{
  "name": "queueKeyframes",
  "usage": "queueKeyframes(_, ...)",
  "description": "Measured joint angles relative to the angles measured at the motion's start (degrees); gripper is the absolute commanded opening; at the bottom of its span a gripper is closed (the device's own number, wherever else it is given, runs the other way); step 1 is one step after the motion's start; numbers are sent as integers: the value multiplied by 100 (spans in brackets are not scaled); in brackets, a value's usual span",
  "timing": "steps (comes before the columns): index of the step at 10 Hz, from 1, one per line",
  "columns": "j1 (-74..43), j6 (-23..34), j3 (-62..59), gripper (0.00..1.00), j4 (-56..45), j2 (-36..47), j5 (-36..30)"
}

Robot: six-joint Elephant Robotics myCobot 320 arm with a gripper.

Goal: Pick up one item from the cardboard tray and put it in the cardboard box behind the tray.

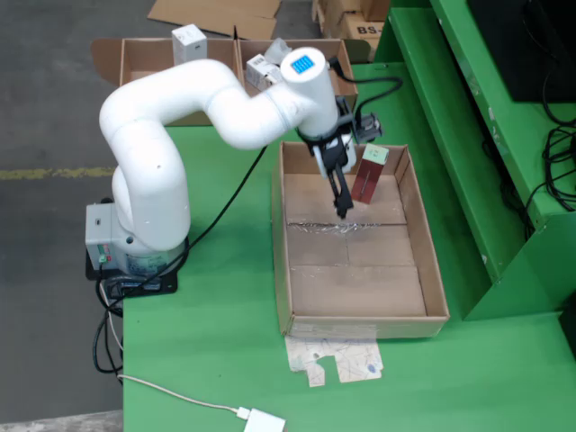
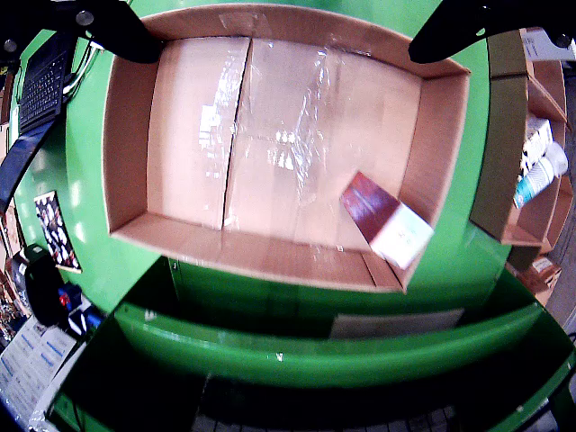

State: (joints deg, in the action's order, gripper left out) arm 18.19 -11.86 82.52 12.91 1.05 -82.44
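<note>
A glossy white arm with rounded joints is seen, capped by a blue square display; black cables are attached.

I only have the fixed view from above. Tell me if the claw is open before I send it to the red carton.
Observer: The claw is open. In the view that rides on it, its black fingers sit far apart at the top corners.
Operator: Report whether the carton is between them.
Observer: No. The red carton sits at the lower right of that view, in a corner of the tray, outside the fingers' gap.
Operator: The arm hides some tray floor from me. Check it.
Observer: Only bare cardboard and shiny clear tape show there, with no second item.
</note>
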Motion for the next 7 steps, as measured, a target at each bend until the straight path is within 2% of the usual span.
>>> queueKeyframes(3,562,-396,-404,100,-448,-35,264)
queueKeyframes(7,1362,-1310,-1432,100,-1422,-1010,624)
